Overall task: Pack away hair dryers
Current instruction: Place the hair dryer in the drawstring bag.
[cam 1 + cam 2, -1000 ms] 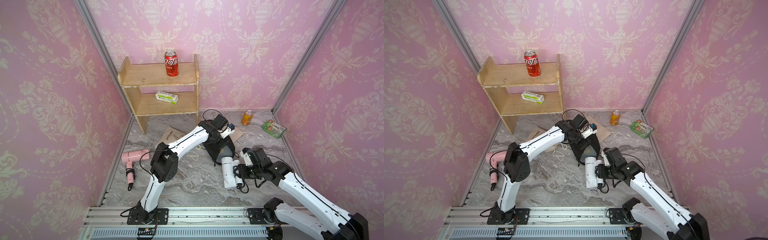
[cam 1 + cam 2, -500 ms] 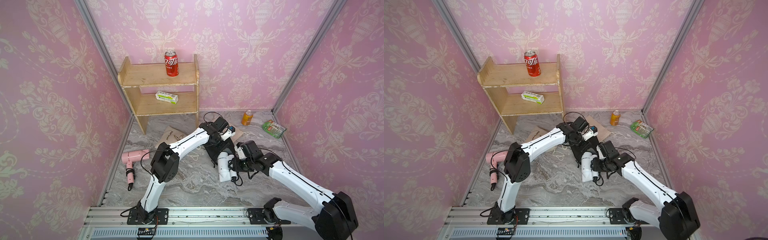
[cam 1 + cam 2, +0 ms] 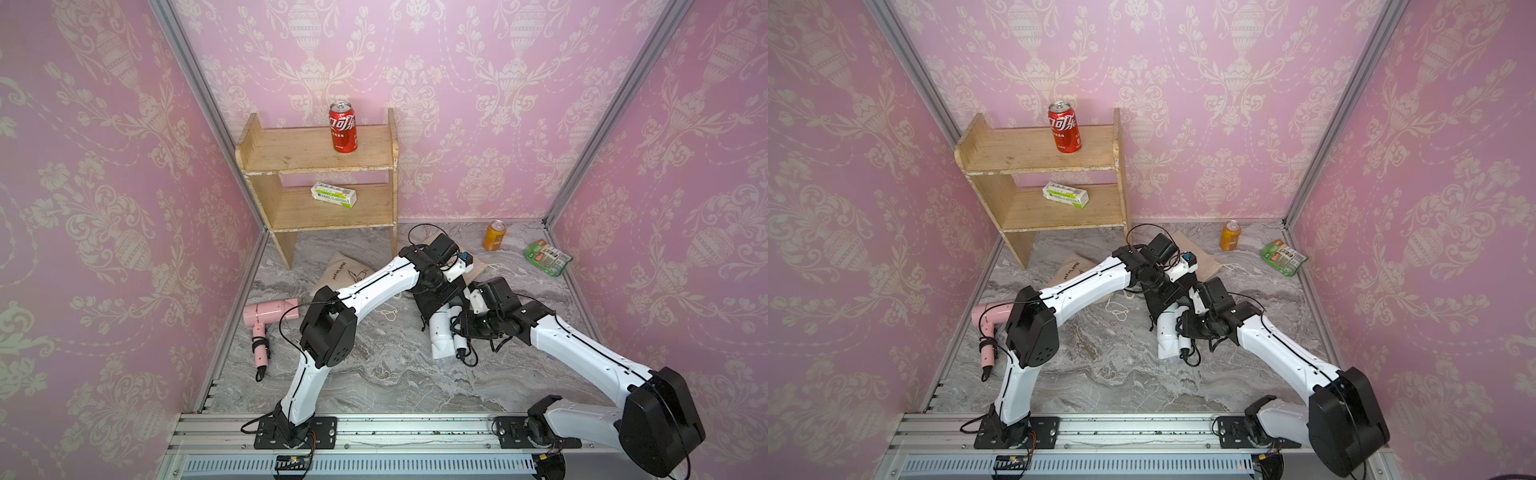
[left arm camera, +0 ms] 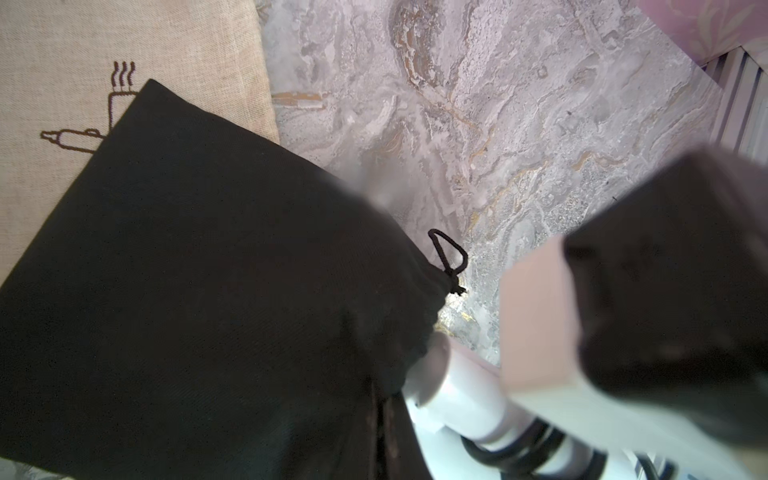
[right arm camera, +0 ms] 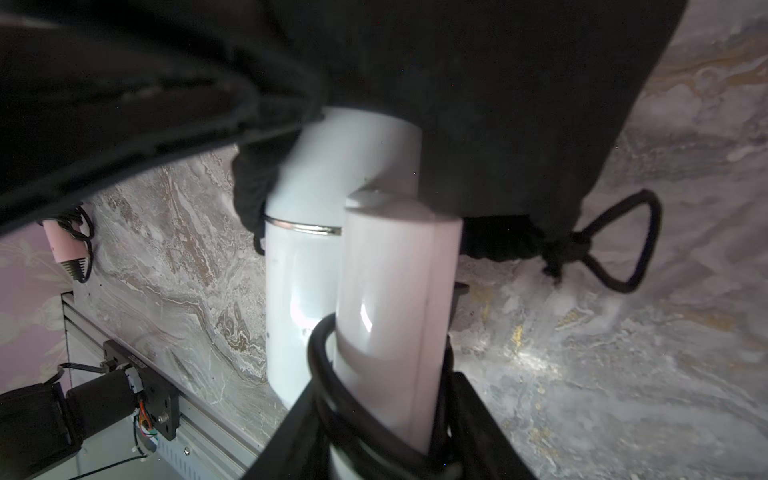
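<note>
Packing under way, none finished: white dryer [image 3: 441, 338] at centre frame, barrel tip just inside mouth of black pouch [image 3: 434, 299], rest outside. Clamped on folded handle and cord: right gripper [image 5: 382, 432]. Pinched shut on pouch rim: left gripper [image 3: 442, 291]. Unpacked, on floor at left of frame: pink dryer [image 3: 270, 312]. Flat, seemingly empty: beige pouch [image 3: 345, 270].
</note>
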`<state>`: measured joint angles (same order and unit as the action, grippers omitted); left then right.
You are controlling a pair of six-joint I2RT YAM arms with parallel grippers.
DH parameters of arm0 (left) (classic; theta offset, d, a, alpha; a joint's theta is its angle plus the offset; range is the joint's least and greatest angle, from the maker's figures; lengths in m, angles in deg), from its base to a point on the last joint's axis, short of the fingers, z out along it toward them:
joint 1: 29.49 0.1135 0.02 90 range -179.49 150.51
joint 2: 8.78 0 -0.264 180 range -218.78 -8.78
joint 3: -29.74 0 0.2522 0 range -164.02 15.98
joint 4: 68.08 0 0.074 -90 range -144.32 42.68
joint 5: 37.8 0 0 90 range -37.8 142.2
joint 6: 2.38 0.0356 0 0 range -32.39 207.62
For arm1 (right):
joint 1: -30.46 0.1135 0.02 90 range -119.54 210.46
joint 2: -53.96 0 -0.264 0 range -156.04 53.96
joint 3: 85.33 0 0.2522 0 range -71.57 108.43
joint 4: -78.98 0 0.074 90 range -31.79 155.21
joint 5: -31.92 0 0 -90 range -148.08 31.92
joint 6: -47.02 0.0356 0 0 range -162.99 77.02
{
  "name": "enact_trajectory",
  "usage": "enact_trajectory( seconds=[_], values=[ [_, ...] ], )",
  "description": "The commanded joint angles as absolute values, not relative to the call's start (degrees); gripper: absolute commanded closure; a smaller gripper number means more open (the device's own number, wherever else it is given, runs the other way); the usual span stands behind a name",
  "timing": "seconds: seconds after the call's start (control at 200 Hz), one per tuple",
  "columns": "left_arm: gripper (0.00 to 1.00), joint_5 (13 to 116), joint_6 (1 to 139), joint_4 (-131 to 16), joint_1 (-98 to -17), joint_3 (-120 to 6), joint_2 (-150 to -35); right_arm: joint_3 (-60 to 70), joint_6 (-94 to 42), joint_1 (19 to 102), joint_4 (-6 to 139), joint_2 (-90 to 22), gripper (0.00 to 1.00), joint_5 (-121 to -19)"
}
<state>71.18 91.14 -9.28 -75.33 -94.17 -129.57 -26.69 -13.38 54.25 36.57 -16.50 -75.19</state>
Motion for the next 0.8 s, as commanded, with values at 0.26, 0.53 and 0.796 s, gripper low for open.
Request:
enact_trajectory(
  seconds=[0.26,0.53,0.796],
  values=[
    [1.0,72.1,90.5,-8.8,-75.9,-90.5,-123.7,-26.5,-13.8,45.5,41.3,-14.4,0.63,-83.0],
    [1.0,72.2,90.1,-10.1,-75.9,-86.7,-123.5,-26.0,-12.1,42.0,40.2,-10.5,0.63,-84.6],
    [1.0,73.3,88.8,-12.1,-76.0,-83.9,-122.4,-26.5,-11.1,41.0,39.3,-8.8,0.63,-81.8]
  ],
)
